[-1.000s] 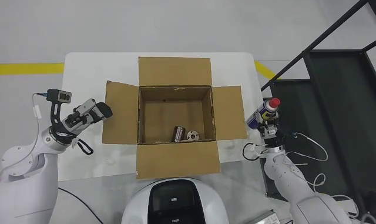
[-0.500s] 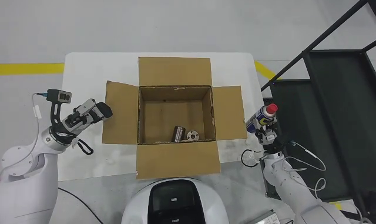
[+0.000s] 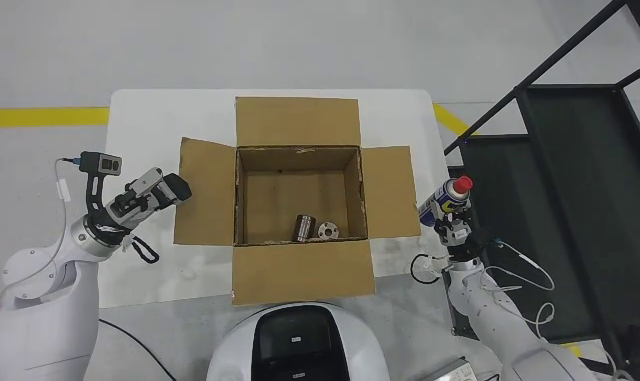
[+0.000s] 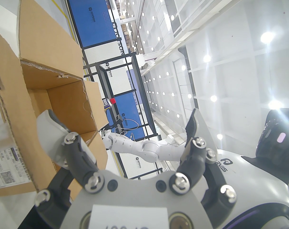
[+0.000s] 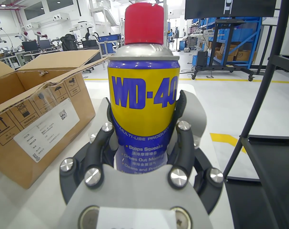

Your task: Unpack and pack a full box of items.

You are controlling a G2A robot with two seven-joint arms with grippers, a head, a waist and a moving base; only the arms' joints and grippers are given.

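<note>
Box (image 3: 297,121) sits open mid-frame (two metal parts (image 3: 317,227) inside); at right, right gripper (image 3: 452,219) clamps a spray can (image 3: 445,198); at left, left gripper (image 3: 170,188) has fingers apart.

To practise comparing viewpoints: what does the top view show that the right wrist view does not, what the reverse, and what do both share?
Top view's extra: two metal parts on the cardboard box floor by its near wall, and the open left gripper beside the left flap. Right wrist view's extra: the label on the box's side, and the right gripper clamped around the spray can low on its body. Shared: the red-capped can, the box, the white table.
</note>
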